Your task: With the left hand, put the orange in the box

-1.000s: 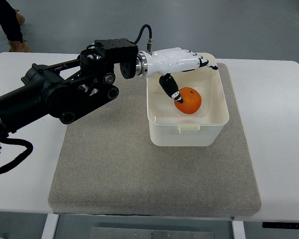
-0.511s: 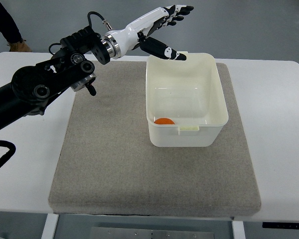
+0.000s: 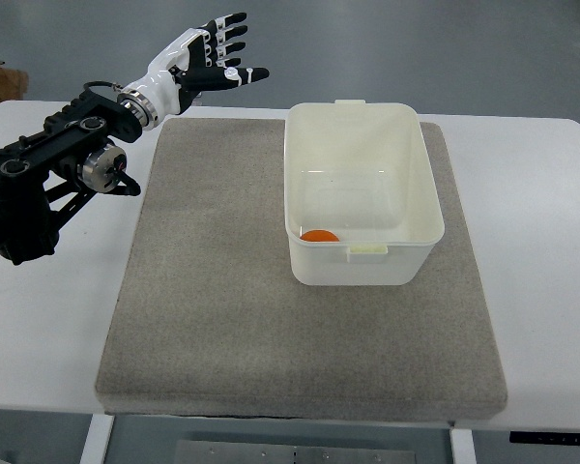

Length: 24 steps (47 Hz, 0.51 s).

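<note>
Left hand [image 3: 205, 60] was up near the top left, white with black fingertips, fingers [image 3: 234, 74] spread and holding nothing. It hung above the far left corner of the grey mat [image 3: 222, 319], well apart from the box [image 3: 362, 188]. Its black arm [image 3: 48, 174] came in from the left edge over the white bench [image 3: 541, 242].

Orange [image 3: 319, 235] was inside the box, on the floor of it, tucked against the near wall toward the left corner; only its top part showed over the rim. Box was cream plastic, rectangular, open-topped, upright on the mat's right half, with a small tab on the near rim and another on the far rim. Nothing touched the orange or the box.

Mat lay flat on the bench, covering most of the middle. A shoe [image 3: 2, 79] showed on the floor at the top left edge.
</note>
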Tool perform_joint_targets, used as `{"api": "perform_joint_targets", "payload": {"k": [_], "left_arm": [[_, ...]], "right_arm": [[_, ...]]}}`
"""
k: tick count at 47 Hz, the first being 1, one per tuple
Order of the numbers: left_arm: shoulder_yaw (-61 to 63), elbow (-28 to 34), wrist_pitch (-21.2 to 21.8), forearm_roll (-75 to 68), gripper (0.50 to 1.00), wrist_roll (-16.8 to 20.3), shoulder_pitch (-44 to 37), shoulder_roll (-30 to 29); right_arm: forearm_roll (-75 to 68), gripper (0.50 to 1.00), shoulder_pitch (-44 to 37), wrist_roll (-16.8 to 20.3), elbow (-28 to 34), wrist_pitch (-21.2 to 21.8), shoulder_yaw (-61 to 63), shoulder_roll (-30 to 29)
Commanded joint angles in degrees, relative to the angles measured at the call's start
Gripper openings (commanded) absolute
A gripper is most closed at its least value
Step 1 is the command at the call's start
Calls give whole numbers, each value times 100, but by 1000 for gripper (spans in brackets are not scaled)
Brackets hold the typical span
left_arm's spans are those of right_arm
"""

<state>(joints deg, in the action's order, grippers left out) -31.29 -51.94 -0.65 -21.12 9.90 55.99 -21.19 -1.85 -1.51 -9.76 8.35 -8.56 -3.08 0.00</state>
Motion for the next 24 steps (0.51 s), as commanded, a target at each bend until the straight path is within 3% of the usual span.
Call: {"api": "perform_joint_targets", "payload": {"k": [1, 10, 16, 24], "left_arm": [[-123, 61, -399, 240, 994, -41, -123, -139], [-448, 825, -1551, 1136, 992, -155, -317, -193], [-457, 1370, -2280, 1795, 994, -506, -317, -193], [-457, 1801, -2773, 2595, 992, -981, -316, -184]], "right_arm": [[0, 926, 2, 0, 0, 3, 0, 0], [0, 926, 2, 0, 0, -5, 0, 0], [0, 926, 1, 0, 0, -5, 0, 0], [0, 926, 2, 0, 0, -5, 0, 0]]}}
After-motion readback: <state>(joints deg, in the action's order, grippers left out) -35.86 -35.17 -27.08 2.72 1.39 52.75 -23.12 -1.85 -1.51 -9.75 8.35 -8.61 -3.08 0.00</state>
